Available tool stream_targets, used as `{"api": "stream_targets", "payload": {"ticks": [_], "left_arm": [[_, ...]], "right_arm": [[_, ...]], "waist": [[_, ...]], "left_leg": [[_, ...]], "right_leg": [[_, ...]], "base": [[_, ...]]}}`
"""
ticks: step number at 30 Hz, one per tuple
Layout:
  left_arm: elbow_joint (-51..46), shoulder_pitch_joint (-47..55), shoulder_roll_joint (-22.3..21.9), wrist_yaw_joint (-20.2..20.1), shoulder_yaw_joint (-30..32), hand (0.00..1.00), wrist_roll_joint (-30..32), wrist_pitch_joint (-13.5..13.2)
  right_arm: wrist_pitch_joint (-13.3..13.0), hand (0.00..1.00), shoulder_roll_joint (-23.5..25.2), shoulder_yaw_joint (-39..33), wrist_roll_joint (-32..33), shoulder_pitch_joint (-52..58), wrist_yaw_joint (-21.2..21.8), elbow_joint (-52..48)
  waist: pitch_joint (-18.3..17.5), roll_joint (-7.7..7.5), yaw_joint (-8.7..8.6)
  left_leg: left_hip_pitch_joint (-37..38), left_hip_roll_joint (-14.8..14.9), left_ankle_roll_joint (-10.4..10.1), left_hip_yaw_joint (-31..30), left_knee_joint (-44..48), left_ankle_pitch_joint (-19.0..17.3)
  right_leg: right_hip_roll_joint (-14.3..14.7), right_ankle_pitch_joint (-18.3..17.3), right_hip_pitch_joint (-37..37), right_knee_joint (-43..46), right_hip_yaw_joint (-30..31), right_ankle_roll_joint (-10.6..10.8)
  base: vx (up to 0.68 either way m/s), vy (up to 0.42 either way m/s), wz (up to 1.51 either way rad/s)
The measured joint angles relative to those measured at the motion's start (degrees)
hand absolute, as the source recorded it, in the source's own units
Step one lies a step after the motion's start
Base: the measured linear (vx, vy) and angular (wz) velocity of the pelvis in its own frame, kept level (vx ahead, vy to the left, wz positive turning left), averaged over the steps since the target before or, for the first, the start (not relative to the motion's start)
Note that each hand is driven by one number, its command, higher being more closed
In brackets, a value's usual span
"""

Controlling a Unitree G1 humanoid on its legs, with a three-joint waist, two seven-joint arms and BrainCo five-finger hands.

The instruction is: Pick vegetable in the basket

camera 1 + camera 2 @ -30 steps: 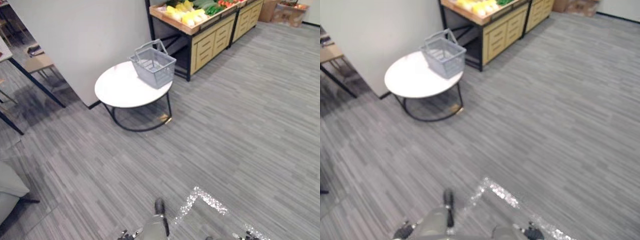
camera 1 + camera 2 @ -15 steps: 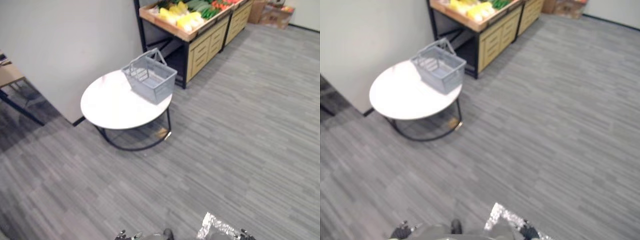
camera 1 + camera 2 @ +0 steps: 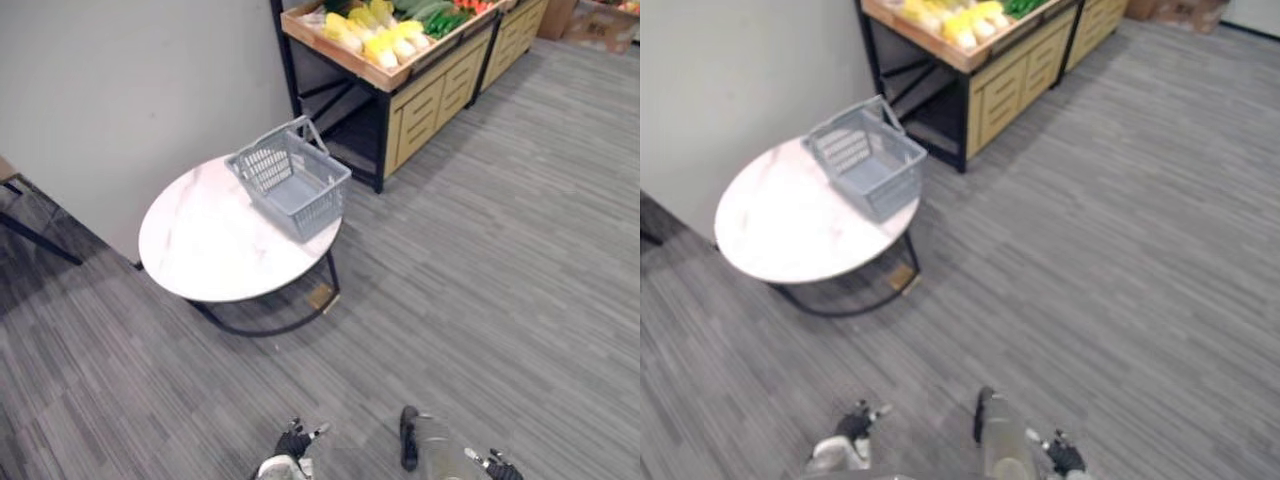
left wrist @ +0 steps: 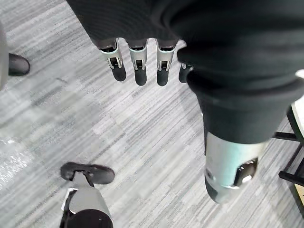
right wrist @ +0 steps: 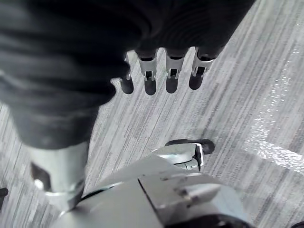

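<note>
I had the grey plastic slatted basket (image 3: 290, 182) sitting empty at the right rim of the round white marble-topped bench (image 3: 195, 255), centre-left of frame. I judged it was parked there as the drop spot. The yellow and green vegetables (image 3: 378, 38) lay in the wooden produce stand (image 3: 430, 90) at the upper edge, just beyond the basket. My left hand (image 4: 140, 66) and right hand (image 5: 150, 78) hung low over the grey striped floor (image 3: 500, 260), fingers loose and straight, holding nothing. No vegetable picked yet; I needed to get closer first.
</note>
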Motion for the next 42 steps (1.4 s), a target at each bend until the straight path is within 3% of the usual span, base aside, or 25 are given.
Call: {"api": "stream_targets", "payload": {"ticks": [2,4,5,7,9,12,14,15,16,17,18,19,20,21,22,26,27,30,31,33,34,36,39,41,42], "left_arm": [[-0.5,0.1,-0.9,-0.2,2.8,0.0,0.0,0.9],[-1.3,0.2,-1.1,-0.2,5.3,0.0,0.0,1.1],[-1.8,0.2,-1.1,-0.1,6.6,0.0,-0.6,1.2],[-2.9,0.5,-0.5,0.0,7.4,0.0,-1.4,1.2],[-4.2,1.2,-0.5,0.0,9.1,0.0,-3.1,0.9],[-4.5,1.3,0.5,0.3,9.6,0.0,-5.4,0.6],[-4.4,1.5,1.1,1.0,9.5,0.0,-5.6,0.6],[-4.4,2.0,1.4,1.4,9.4,0.0,-5.7,0.6],[-4.4,2.5,1.6,1.6,9.0,0.0,-5.6,0.5],[-4.1,2.9,1.6,1.7,8.8,0.0,-5.6,0.5],[-2.9,3.9,1.5,2.0,7.9,0.0,-5.6,0.3],[-2.2,4.0,3.3,2.4,7.4,0.0,-6.0,0.2],[-2.0,4.0,4.2,2.6,6.6,0.0,-6.0,0.2],[-1.7,3.7,5.3,2.7,6.2,0.0,-6.0,-0.2],[-0.9,3.6,5.9,2.7,6.2,0.0,-6.0,-0.2],[0.3,3.7,7.4,2.8,3.4,0.0,-5.9,-0.2],[0.8,3.7,7.7,2.8,2.0,0.0,-5.6,-0.2],[1.4,3.7,8.4,2.9,-2.8,0.0,-5.5,-0.1],[1.4,3.7,8.8,3.0,-3.8,0.0,-5.5,-0.1],[1.9,3.8,9.8,3.3,-5.4,0.0,-5.5,0.5],[1.9,3.8,9.9,3.4,-5.4,0.0,-5.5,0.6],[1.8,3.6,9.7,4.0,-5.4,0.0,-5.6,0.6],[1.8,3.6,9.6,4.8,-5.3,0.0,-5.6,0.6],[1.9,3.6,10.2,5.1,-5.2,0.0,-5.6,0.6],[1.9,3.5,10.5,5.1,-4.8,0.0,-5.6,0.4]], "right_arm": [[0.0,0.0,-0.9,1.7,-0.3,-0.2,0.1,-0.1],[0.2,0.0,-1.1,2.3,-1.6,-0.2,0.2,-0.1],[0.2,0.0,-1.4,3.1,-2.3,-0.1,0.3,-0.1],[0.5,0.0,-1.9,4.5,-2.6,-0.1,0.3,-0.1],[1.2,0.0,-2.5,6.5,-3.8,0.0,0.3,-0.1],[1.4,0.0,-2.6,6.8,-3.9,0.0,0.3,0.5],[1.4,0.0,-2.5,7.4,-3.9,0.2,0.3,0.5],[1.4,0.0,-2.5,8.7,-3.9,0.3,0.3,0.5],[1.3,0.0,-2.7,9.7,-3.9,0.3,0.3,0.5],[1.1,0.0,-2.9,10.0,-3.9,0.5,0.4,0.4],[1.0,0.0,-3.9,11.4,-3.8,0.7,0.3,0.6],[1.0,0.0,-2.8,12.4,-3.9,0.3,0.2,1.3],[0.6,0.0,-2.5,12.8,-3.8,-0.1,0.3,1.7],[0.0,0.0,-1.7,13.2,-3.8,-0.7,0.4,2.1],[-0.1,0.0,-1.2,13.2,-3.7,-1.2,0.4,2.9],[-0.5,0.0,-0.6,13.2,-3.6,-2.1,0.4,2.9],[-0.6,0.0,-0.7,13.2,-3.6,-2.1,0.5,2.8],[-0.7,0.0,-1.8,14.0,-3.8,-2.0,0.5,2.5],[-0.7,0.0,-1.9,14.6,-3.9,-2.1,0.5,2.2],[-1.0,0.0,-2.6,18.6,-3.9,-2.1,0.6,-0.1],[-1.2,0.0,-2.8,20.3,-3.9,-2.3,0.6,-0.5],[-1.8,0.0,-3.6,21.9,-3.8,-2.9,0.9,-0.8],[-1.9,0.0,-3.8,22.3,-3.8,-3.8,1.2,-0.8],[-2.0,0.0,-3.5,23.2,-3.7,-3.8,1.6,-0.8],[-2.1,0.0,-3.0,23.8,-3.6,-3.9,1.8,-0.7]], "waist": [[-0.4,0.92,-0.06],[-0.4,0.99,0.0],[-0.2,0.79,0.05],[-0.1,0.75,0.68],[-0.1,0.74,1.29],[-0.1,0.57,2.59],[0.1,-0.01,3.12],[0.0,-0.57,3.12],[0.0,-0.77,3.18],[-0.1,-0.48,3.17],[-0.8,0.64,3.4],[-1.6,-1.36,2.86],[-1.9,-2.34,2.78],[-2.1,-3.83,3.0],[-2.7,-4.58,3.22],[-4.0,-5.26,3.25],[-4.3,-5.15,3.22],[-4.1,-4.15,2.7],[-4.1,-4.38,2.34],[-3.8,-4.91,1.42],[-3.8,-4.88,1.44],[-3.8,-4.81,1.28],[-3.4,-4.15,1.39],[-3.1,-5.15,1.42],[-3.0,-6.11,1.52]], "left_leg": [[-3.5,2.1,-1.5,-2.5,8.3,3.2],[-11.0,2.7,-4.5,-6.6,22.5,11.6],[-16.8,2.5,-7.0,-9.0,34.4,15.0],[-23.9,2.5,-8.0,-5.9,48.4,12.8],[-28.3,2.7,-4.3,-0.6,50.6,8.2],[-33.6,3.3,-0.8,7.2,40.2,3.0],[-33.8,3.1,-0.4,11.1,29.4,3.1],[-33.0,1.8,1.1,12.6,19.0,4.5],[-31.3,0.1,1.6,13.4,7.8,8.2],[-30.4,-0.4,1.6,13.2,3.1,10.6],[-29.6,-0.4,2.7,11.4,-2.1,16.4],[-29.6,-3.1,3.6,11.1,-1.4,16.8],[-29.8,-4.0,4.0,11.0,-1.6,16.2],[-29.8,-5.1,4.2,11.1,-1.8,15.1],[-29.6,-5.8,4.4,11.1,-1.6,14.5],[-27.1,-8.5,6.0,11.9,-2.4,12.2],[-26.1,-9.4,6.4,11.9,-3.3,11.5],[-21.4,-10.9,6.7,10.9,-6.0,9.2],[-20.6,-11.1,7.0,10.1,-6.0,8.6],[-17.9,-11.5,6.3,8.5,-6.1,7.8],[-17.0,-11.4,6.1,8.0,-6.1,7.4],[-16.6,-11.2,5.9,5.3,-5.8,7.4],[-17.5,-8.8,3.1,1.5,-4.8,7.1],[-17.9,-7.9,0.7,-1.1,-4.6,6.9],[-17.9,-7.4,-1.1,-2.8,-4.9,6.8]], "right_leg": [[1.6,-1.3,3.2,-2.4,-1.8,-1.0],[2.4,-1.9,7.8,-6.2,-2.9,-1.5],[2.6,-2.2,11.6,-9.0,-3.8,-1.8],[2.6,-2.6,18.5,-12.9,-3.8,-2.4],[2.2,-3.1,25.1,-17.1,-3.6,-2.3],[0.6,-3.1,29.9,-21.0,-3.6,0.0],[-0.9,-3.3,32.1,-22.5,-3.4,1.2],[-2.3,-3.6,33.6,-23.2,-3.7,2.3],[-3.4,-4.3,35.0,-23.7,-3.8,3.7],[-3.6,-4.7,35.5,-23.8,-3.8,4.4],[-3.3,-5.8,37.0,-23.9,-3.6,6.2],[-5.3,-6.2,38.0,-24.5,-3.5,6.7],[-5.8,-5.4,37.9,-24.5,-3.0,5.9],[-6.5,-3.5,37.9,-24.7,-1.8,4.8],[-6.9,-1.0,38.0,-25.0,-0.7,5.1],[-9.4,3.4,36.9,-20.8,2.6,7.5],[-10.3,3.6,35.0,-16.2,3.4,7.5],[-11.5,8.8,24.5,8.3,6.9,7.7],[-11.3,7.7,22.8,12.5,6.8,6.8],[-11.1,0.8,18.6,19.5,3.5,5.4],[-11.2,-1.6,17.4,18.5,1.6,4.9],[-10.6,-3.9,15.6,7.9,-0.6,3.8],[-7.5,-3.1,15.0,-7.7,4.7,4.7],[-7.6,-1.3,15.1,-14.6,10.1,5.9],[-7.5,2.2,15.1,-14.3,10.2,9.4]], "base": [[0.4,-0.239,0.19],[0.36,-0.229,0.3],[0.38,-0.203,0.25],[0.33,-0.099,0.08],[0.26,-0.016,-0.02],[0.28,0.08,-0.04],[0.23,0.147,-0.07],[0.36,0.242,0.02],[0.38,0.266,0.07],[0.45,0.39,0.05],[0.38,0.338,0.22],[0.43,0.377,0.28],[0.34,0.254,0.38],[0.38,0.288,0.25],[0.31,0.23,0.2],[0.25,0.203,0.0],[0.27,0.282,-0.04],[0.21,0.193,0.14],[0.24,0.096,0.49],[0.15,0.004,0.46],[0.16,-0.056,0.42],[0.2,-0.144,0.64],[0.19,-0.271,0.59],[0.16,-0.391,0.66],[0.15,-0.592,0.56]]}}
